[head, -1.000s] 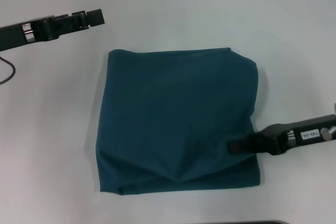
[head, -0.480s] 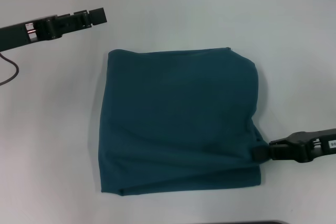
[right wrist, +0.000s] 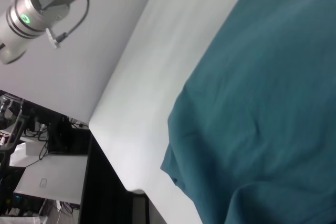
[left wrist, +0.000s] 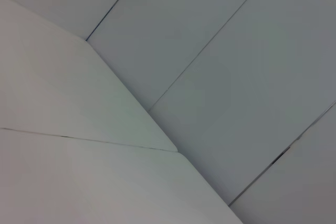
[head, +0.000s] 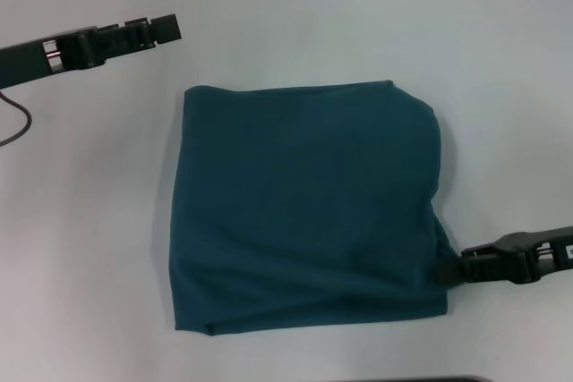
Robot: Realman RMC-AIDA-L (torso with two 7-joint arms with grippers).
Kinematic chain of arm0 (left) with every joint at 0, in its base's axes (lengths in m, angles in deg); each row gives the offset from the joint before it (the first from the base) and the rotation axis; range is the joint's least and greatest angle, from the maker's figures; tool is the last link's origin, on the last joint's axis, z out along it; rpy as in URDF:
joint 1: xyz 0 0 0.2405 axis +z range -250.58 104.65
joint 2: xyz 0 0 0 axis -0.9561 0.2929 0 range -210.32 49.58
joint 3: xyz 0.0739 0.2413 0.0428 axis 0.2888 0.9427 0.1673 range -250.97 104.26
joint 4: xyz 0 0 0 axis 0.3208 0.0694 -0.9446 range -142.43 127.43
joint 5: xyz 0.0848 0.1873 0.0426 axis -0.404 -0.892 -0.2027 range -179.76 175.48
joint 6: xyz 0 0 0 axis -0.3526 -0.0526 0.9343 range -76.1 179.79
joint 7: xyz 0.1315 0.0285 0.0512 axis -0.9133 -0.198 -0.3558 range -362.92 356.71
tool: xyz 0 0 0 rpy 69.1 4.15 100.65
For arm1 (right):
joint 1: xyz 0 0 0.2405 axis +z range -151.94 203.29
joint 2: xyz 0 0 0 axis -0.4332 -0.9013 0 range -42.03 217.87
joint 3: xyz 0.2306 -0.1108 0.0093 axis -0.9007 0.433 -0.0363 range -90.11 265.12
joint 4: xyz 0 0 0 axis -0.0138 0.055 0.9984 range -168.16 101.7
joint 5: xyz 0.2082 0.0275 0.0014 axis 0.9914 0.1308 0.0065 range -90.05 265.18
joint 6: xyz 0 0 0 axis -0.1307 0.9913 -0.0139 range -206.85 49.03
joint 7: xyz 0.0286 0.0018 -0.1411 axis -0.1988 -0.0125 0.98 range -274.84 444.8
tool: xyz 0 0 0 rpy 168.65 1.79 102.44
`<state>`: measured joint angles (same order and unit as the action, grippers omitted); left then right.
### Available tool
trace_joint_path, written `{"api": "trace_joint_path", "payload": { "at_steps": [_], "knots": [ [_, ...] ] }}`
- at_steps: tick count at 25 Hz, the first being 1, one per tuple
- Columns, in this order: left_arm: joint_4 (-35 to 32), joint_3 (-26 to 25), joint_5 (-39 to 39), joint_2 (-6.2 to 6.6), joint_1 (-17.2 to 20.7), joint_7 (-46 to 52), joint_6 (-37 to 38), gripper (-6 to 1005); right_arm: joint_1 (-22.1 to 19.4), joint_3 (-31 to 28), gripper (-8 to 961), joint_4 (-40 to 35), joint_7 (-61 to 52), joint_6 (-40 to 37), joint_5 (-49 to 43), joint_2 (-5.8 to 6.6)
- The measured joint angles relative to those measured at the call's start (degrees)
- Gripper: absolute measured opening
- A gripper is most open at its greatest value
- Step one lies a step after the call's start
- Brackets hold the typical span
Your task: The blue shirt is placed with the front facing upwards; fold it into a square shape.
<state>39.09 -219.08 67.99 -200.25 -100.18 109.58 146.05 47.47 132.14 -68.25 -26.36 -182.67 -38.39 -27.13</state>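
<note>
At the shirt's (head: 304, 207) near right corner your right gripper (head: 457, 268) sits level with the worktop (head: 89, 239), its tip touching the hem; I cannot tell whether its fingers are clenched. The shirt lies folded, roughly square, wholly to that gripper's left. The left gripper (head: 161, 29) hangs well beyond the far left corner, fingers likewise unreadable.

From my head camera I see a plain white table (head: 295, 24) filling the view, with a thin dark cable (head: 16, 123) looping from my left arm at the far left edge. My left wrist camera shows only pale wall panels (left wrist: 220, 66) split by thin dark seams. My right wrist camera catches the table's rounded corner, and past it a dim floor area with a white box (right wrist: 47, 179) and dark stands.
</note>
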Motion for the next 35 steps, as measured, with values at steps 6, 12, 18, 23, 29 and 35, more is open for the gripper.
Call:
{"api": "trace_joint_path", "payload": {
  "at_steps": [6,12,18,23,29,35],
  "knots": [
    [-0.1,0.0,0.0,0.24,-0.1,-0.4,-0.1,951,0.0,-0.9,198,0.1,-2.8,-0.6,-1.3,0.7],
    [-0.2,0.0,-0.3,0.28,-0.1,-1.1,-0.5,951,-0.5,-6.7,430,0.2,-4.3,-0.2,-1.3,1.74],
    [-0.2,0.3,-0.3,0.28,-0.1,-1.1,-1.0,950,0.5,-8.4,536,2.0,-6.4,1.5,-1.4,2.07],
    [-0.2,0.5,-0.4,0.28,-0.3,-1.1,-0.9,951,1.3,-8.4,552,2.6,-8.5,6.0,-2.1,1.43],
    [-0.2,0.6,-0.5,0.34,-0.3,-1.5,-1.0,951,2.3,-9.1,536,3.0,-8.9,8.5,-1.8,0.99],
    [-0.2,0.6,-0.6,0.37,-0.2,-1.6,-0.9,951,3.7,-8.6,520,4.4,-9.4,10.5,-2.0,0.83]
  ]
}}
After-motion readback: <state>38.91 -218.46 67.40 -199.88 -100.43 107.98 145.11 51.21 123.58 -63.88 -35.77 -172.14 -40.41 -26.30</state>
